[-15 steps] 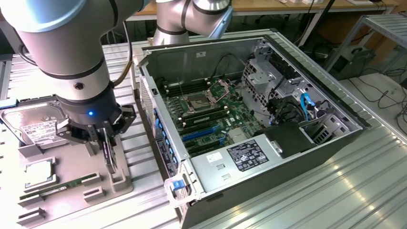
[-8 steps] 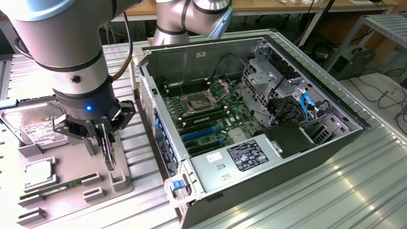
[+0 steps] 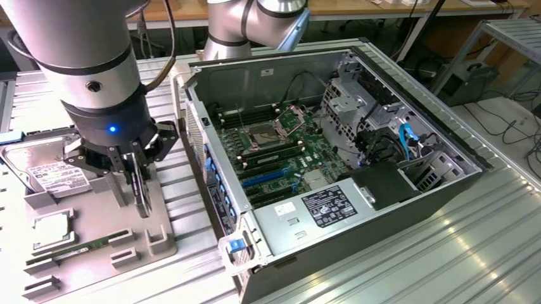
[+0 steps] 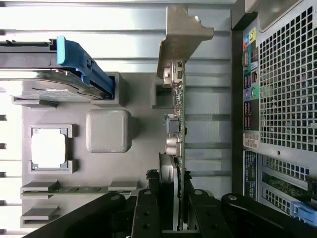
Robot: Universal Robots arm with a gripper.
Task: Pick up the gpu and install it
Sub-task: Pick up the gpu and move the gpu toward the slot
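Robot at work on a PC build: the arm's gripper [image 3: 131, 182] is closing narrowly on the gpu [image 3: 140, 197], its fingers [image 4: 148, 213] pressing against both flat faces of the card. It is carrying the card on edge directly over the grey parts tray [image 3: 101, 218], a hold that is probably leaving the connector edge free for a straight push into a slot. In the wrist view the gpu [image 4: 179, 114] is running away from the gripper [image 4: 177, 214], its silver bracket [image 4: 181, 39] reaching past the tray's [image 4: 138, 163] rim. Whether the card is sitting in the tray's holder or hanging just above it cannot be told. On the tray, the hard drive [image 3: 52, 174], processor [image 3: 52, 229] and memory stick [image 3: 72, 250] are waiting in their own cradles. Just beside the tray the computer case [image 3: 253, 82] is lying open on its side, its motherboard [image 3: 279, 149] facing upward, evidently for access from above.
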